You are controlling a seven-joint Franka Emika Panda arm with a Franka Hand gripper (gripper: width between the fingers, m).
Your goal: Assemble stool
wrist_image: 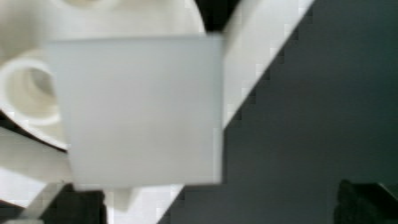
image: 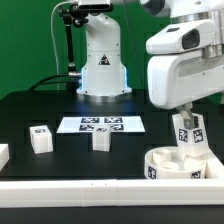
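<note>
Black tabletop (image: 60, 115) fills the scene, edged along the front by a long white rail (image: 70, 190). Going from the exterior view's left, a white block (image: 3, 154) is cut off by the frame edge, then two loose tagged legs are seen lying apart, one leg (image: 41, 139) and a second leg (image: 101, 139), with the marker board (image: 100, 125) just behind them. At the exterior view's right, the round seat (image: 172, 167) is found beside the rail, and a third leg (image: 189, 133) is seen upright over it, between the fingers of the gripper (image: 188, 120). The jaws are spread wide about this leg; it is not gripped. At most one leg is judged fitted; the others remain to be mounted.
</note>
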